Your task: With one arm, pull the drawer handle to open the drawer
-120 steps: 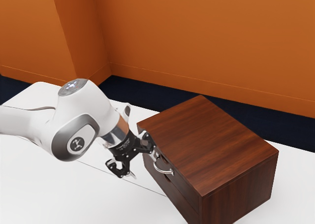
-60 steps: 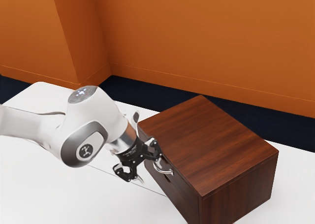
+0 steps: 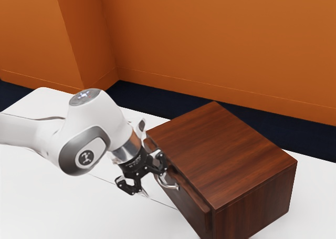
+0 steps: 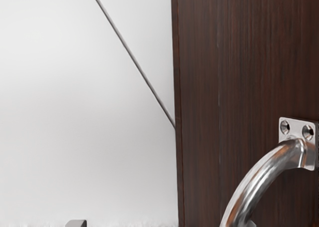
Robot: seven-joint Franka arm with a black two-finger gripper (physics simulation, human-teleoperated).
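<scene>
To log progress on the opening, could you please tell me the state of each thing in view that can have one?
Drawer, open a little, its front standing proud of the cabinet.
Drawer handle, fixed to the drawer front, right at the end effector.
End effector, open, level with the handle.

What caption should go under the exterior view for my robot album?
White robot arm with its claw at the silver handle of a wooden cabinet, top drawer slightly open.
</scene>
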